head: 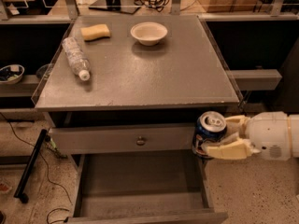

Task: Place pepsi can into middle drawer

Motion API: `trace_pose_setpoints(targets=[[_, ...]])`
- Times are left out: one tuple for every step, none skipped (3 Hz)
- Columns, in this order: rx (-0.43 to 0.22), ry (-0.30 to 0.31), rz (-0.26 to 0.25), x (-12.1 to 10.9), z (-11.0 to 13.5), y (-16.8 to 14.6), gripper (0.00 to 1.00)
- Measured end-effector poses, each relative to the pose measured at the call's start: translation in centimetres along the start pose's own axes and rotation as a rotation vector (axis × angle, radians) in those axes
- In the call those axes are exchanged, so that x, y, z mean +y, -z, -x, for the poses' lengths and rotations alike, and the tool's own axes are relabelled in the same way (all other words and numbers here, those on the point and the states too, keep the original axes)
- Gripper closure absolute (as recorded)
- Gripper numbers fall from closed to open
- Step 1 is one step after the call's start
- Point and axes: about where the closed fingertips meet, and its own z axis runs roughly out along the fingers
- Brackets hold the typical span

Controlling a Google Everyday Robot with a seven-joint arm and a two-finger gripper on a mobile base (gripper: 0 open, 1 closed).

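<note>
The pepsi can (209,130), dark blue with a silver top, is held upright in my gripper (223,138), whose cream fingers (230,150) are shut around it. It hangs just off the cabinet's right front corner, level with the closed top drawer front (126,139) with its small round knob. The middle drawer (140,183) stands pulled open below and to the left of the can, its bare grey floor showing.
On the cabinet top (154,73) lie a clear plastic bottle (74,57), a yellow sponge (96,31) and a white bowl (148,33). A small bowl (10,73) sits on a left shelf. A black pole and cables (30,164) lie on the floor at left.
</note>
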Motion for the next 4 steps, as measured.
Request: trace_pose_setpoints(targets=[[0.011, -0.023, 0.005, 2.1, -4.1, -3.2, 1.00], [0.011, -0.023, 0.005, 2.1, -4.1, -3.2, 1.00], [0.003, -0.038, 0.000, 2.3, -4.7, -3.9, 1.00], [-0.016, -0.048, -0.021, 2.1, -6.1, -5.6, 1.00]])
